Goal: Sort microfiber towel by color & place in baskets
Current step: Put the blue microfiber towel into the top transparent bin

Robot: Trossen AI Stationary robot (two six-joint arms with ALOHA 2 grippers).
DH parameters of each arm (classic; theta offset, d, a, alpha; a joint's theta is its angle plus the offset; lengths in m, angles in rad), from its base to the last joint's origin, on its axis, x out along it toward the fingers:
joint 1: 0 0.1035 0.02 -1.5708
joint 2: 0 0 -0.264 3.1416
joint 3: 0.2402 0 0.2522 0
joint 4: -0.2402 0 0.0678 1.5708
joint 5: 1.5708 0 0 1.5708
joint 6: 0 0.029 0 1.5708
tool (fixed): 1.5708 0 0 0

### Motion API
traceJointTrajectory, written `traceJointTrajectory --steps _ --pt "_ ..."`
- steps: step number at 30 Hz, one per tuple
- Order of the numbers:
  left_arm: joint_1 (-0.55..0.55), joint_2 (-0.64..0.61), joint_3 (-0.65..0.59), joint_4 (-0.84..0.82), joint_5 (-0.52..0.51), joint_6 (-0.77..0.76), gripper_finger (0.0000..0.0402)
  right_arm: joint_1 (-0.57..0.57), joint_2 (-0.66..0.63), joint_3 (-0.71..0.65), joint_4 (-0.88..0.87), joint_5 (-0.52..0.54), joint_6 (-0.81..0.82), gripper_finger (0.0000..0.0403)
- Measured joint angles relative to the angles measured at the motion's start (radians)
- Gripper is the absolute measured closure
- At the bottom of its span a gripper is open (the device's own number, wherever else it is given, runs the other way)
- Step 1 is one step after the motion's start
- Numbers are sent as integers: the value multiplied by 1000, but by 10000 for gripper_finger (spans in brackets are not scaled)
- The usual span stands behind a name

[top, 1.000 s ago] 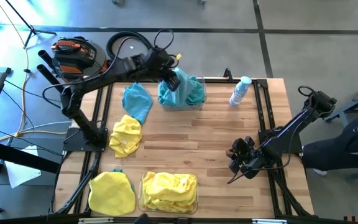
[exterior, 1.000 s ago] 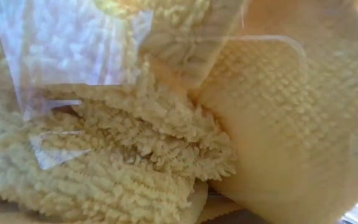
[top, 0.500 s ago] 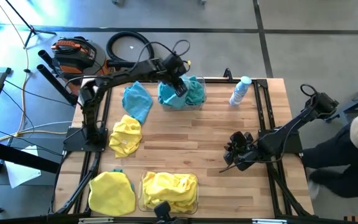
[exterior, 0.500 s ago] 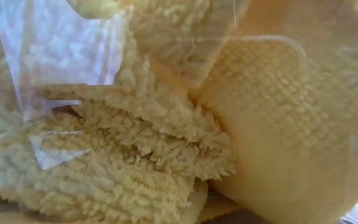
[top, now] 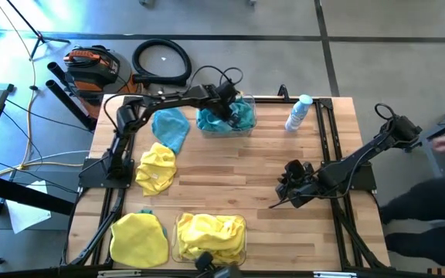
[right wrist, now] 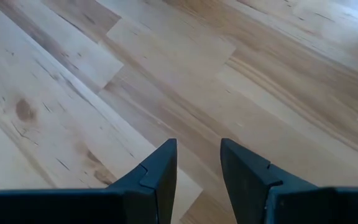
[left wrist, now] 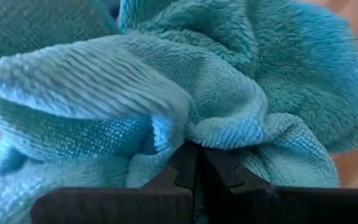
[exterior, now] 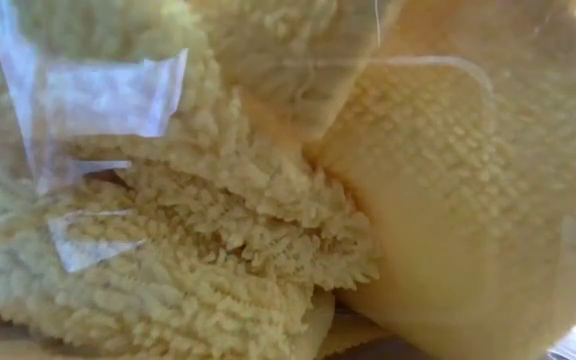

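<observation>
The far clear basket (top: 247, 123) holds teal towels (top: 238, 116). My left gripper (top: 225, 103) is down in it, shut on a bunched teal towel (left wrist: 185, 93). The near basket (top: 179, 245) is filled with yellow towels (top: 211, 234), which press against its clear wall (exterior: 108, 100) in the low view. Loose on the table lie a teal towel (top: 170, 125) and two yellow towels (top: 157, 166) (top: 139, 239). My right gripper (top: 290, 185) (right wrist: 197, 165) hovers open over bare wood at the table's right side. My left gripper pinches a fold of the teal towel (left wrist: 194, 134) between its two shut fingers (left wrist: 182, 165). It comes slanting down from the table's left. The cloth bunches up slack in front of the fingers and lies in the far basket.
A small white-and-blue bottle (top: 298, 113) stands near the far right corner. A bit of teal cloth (top: 146, 211) peeks out by the near-left yellow towel. Bare wood (top: 284, 154) spreads across the middle and right. A person (top: 439, 154) is at the right edge.
My left arm has stretched out and lowered toward the far basket, carrying the teal towel down into it; the gripper has stayed shut. My right gripper has drifted a little toward the table's far side. The person at the right has moved.
</observation>
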Motion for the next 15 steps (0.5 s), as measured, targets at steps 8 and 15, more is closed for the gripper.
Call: traceJointTrajectory --steps 8,15 --pt "4 20 2 28 -22 -83 342 0 0 0 5 0 18 285" --pt "5 20 2 63 -58 -206 273 0 0 0 5 0 19 285"
